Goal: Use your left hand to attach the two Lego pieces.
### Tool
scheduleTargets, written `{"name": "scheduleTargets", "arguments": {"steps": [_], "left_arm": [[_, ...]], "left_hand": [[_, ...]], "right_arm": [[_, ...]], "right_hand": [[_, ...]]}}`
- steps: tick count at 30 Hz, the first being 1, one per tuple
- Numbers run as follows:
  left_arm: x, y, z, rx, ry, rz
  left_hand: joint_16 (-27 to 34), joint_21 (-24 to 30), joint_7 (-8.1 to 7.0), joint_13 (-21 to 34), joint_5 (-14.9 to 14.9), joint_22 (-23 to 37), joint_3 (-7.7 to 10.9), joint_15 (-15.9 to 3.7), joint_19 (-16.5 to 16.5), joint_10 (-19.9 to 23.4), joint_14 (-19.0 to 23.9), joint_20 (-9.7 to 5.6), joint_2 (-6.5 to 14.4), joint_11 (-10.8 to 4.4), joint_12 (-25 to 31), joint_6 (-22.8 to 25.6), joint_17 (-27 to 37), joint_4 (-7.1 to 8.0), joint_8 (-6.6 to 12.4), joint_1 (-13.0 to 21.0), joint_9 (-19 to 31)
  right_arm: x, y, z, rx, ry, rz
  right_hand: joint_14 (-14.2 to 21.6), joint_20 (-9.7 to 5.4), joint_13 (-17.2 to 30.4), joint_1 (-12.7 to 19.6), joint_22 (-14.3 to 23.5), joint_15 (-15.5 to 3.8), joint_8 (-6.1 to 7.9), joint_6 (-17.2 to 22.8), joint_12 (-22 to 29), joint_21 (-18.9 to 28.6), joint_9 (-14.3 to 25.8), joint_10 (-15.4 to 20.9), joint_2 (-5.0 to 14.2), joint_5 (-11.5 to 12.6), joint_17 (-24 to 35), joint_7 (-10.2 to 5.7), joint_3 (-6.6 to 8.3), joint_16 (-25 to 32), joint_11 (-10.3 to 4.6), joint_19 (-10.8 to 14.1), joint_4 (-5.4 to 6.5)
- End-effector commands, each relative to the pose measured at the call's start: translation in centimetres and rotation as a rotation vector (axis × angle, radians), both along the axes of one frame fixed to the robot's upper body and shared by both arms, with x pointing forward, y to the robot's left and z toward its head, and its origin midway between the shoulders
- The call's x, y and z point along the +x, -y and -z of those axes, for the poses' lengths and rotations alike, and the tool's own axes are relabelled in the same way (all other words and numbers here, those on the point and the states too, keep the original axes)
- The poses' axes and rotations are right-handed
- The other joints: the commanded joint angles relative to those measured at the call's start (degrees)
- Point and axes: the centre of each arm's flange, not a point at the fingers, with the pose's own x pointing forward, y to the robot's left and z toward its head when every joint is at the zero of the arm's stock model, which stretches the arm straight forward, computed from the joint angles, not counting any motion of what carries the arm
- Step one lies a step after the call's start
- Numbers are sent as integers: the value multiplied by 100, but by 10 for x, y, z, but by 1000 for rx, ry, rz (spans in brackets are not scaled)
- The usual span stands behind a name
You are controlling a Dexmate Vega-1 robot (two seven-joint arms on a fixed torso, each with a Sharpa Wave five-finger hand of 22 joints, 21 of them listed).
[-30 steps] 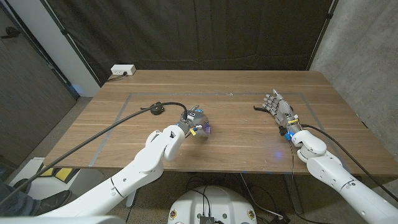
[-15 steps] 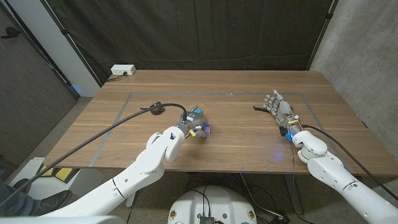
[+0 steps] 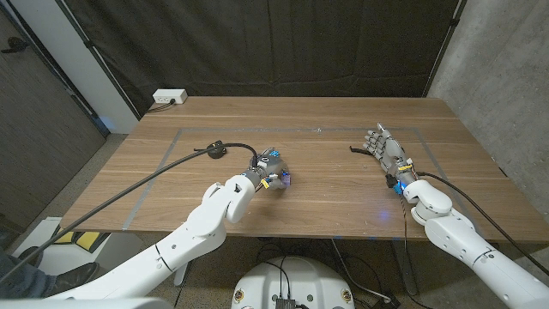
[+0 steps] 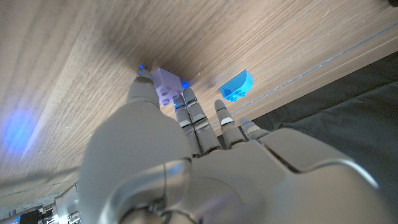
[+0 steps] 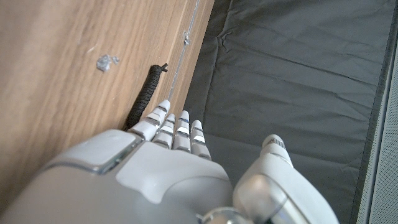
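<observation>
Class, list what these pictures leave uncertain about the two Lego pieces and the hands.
- Head view: the left hand partly covers the pieces.
- Left wrist view: fingers touch the lilac piece; whether they grip it is unclear.
- Right wrist view: the right hand hides its own palm.

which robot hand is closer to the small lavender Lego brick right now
Left. The left robot hand has its fingertips at the small lavender Lego brick, seemingly touching it, near the table's middle. The right robot hand stands far across the table, near a black cord.
</observation>
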Motion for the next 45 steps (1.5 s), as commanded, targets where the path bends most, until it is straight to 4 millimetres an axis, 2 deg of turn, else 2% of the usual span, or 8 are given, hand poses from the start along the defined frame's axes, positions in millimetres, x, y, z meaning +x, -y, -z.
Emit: {"name": "scheduleTargets", "arguments": {"steps": [1, 12, 15, 20, 45], "left_arm": [[0, 2, 1, -11, 11, 15], [-1, 0, 3, -38, 18, 6], [0, 0, 4, -40, 19, 5], [1, 0, 3, -41, 26, -1], [1, -13, -28, -61, 94, -21]], "left_hand": [[45, 51, -49, 6, -70, -8, 78, -595, 130, 276, 209, -69, 29, -49, 66, 271, -9, -23, 91, 168, 21], [57, 68, -6, 2, -252, -17, 203, -687, 426, 904, 611, -143, 126, -119, 86, 847, -14, -32, 208, 408, 11], [64, 73, 4, 1, -303, -20, 263, -710, 533, 1084, 765, -221, 175, -111, 78, 1040, -17, -34, 243, 493, 6], [53, 66, 2, 0, -351, -23, 329, -737, 628, 1310, 909, -250, 217, -114, 72, 1322, -19, -28, 302, 576, -1], [-18, -7, 4, 0, -417, -22, 435, -741, 602, 1435, 990, -329, 257, -122, -41, 1508, -19, 9, 274, 657, -11]], "right_arm": [[-1, 1, -1, -3, 1, 0], [5, -2, 0, -7, -9, -16], [6, -3, 0, -8, -11, -19], [8, -4, -1, -9, -13, -21], [13, -13, -6, -9, -2, -27]], "right_hand": [[19, 49, 3, 18, 15, 62, -3, -2, 48, 26, 20, 19, 30, -12, 19, -31, -22, 4, 2, 19, 16], [19, 48, 4, 18, 15, 60, -2, -2, 46, 26, 21, 13, 32, -12, 19, -34, -27, 2, 1, 17, 13], [20, 48, 4, 16, 15, 57, -1, 0, 47, 26, 21, 14, 32, -12, 19, -31, -29, 3, 4, 17, 13], [20, 49, 4, 15, 15, 58, -1, 1, 49, 26, 21, 17, 34, -11, 19, -36, -32, 3, 3, 17, 13], [22, 60, 4, 14, 16, 69, 0, 0, 47, 27, 21, 10, 43, -10, 19, -51, -42, 1, 5, 16, 9]]}}
